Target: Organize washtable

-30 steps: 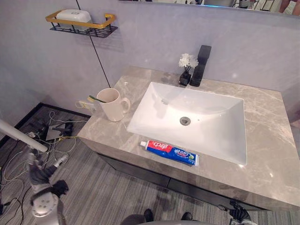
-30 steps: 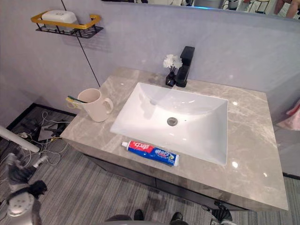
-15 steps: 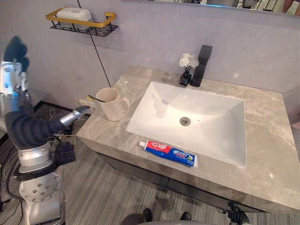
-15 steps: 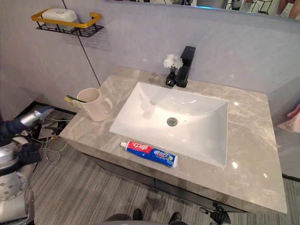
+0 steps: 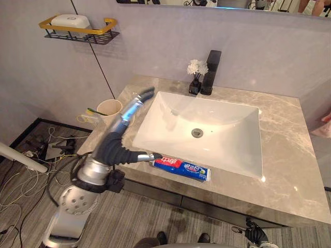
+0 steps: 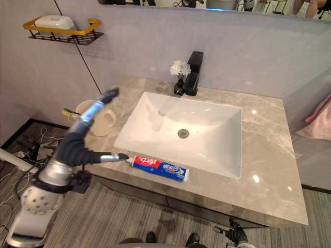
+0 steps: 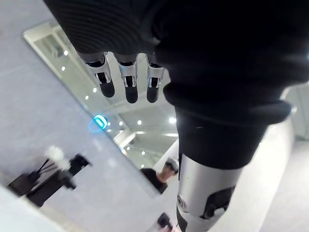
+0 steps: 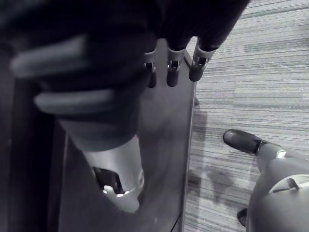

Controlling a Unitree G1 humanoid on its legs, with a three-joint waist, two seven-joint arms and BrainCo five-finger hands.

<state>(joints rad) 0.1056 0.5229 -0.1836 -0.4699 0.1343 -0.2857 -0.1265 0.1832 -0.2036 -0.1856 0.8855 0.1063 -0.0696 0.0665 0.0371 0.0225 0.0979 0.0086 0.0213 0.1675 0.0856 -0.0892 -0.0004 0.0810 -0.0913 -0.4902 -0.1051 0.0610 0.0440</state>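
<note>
On the counter, by count: 1 toothpaste tube, 1 mug holding 1 toothbrush, 1 sink with 1 drain, plus 1 faucet and 1 small vase of flowers at upper centre. High at upper left, 1 wall shelf carrying 1 soap dish.

At lower left of the head views, 1 left hand, open and empty. Fingers straight, slanting up across the mug's right side toward the sink's left rim. Thumb stuck out to the right, tip just beside the tube's cap; cannot tell whether touching. In its own wrist view, 1 right hand, fingers loosely straight, empty, above grey striped floor.

Against 0.5 s ago: left hand then raised at the far left edge, off the counter; now over the counter's front left, between mug and tube. Whole scene slid slightly leftward with the camera. Tube, mug and toothbrush in the same spots on the counter.

Tube long and flat, blue with a red end and white cap, lying along the front edge just below the sink. Mug cream, rounded, glossy. Toothbrush green. Counter polished grey-brown veined stone. Sink white, rectangular, smooth. Faucet black, boxy. Shelf black wire with a yellow rail; soap dish white, rounded.
</note>
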